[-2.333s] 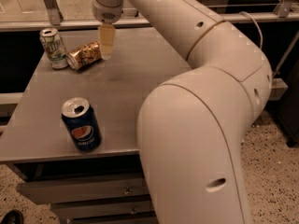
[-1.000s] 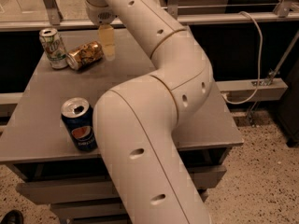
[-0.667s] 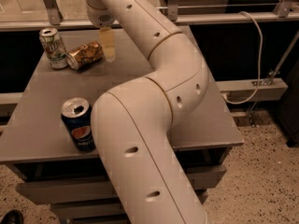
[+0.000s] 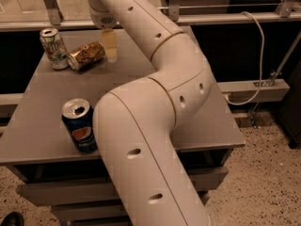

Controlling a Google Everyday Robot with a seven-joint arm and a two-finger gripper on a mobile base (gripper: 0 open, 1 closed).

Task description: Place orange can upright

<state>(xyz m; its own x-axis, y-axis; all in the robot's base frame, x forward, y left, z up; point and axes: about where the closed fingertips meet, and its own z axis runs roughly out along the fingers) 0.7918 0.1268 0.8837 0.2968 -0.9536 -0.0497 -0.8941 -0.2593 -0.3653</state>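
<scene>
One hand (image 4: 110, 45) is seen poised low over the far part of the worktop (image 4: 42, 107); whether it is released or clenched cannot be told. Just beside it, toward the picture's left, the orange can (image 4: 87, 55) is laid on its side, unheld, its long axis pointed across toward the upright white-and-green can (image 4: 53, 48).

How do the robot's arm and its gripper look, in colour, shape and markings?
The arm is a thick, smooth, cream-white tube with rounded joints and small dark oval holes along it. The gripper, beside the lying shiny orange can, is pale yellowish and narrow.
</scene>
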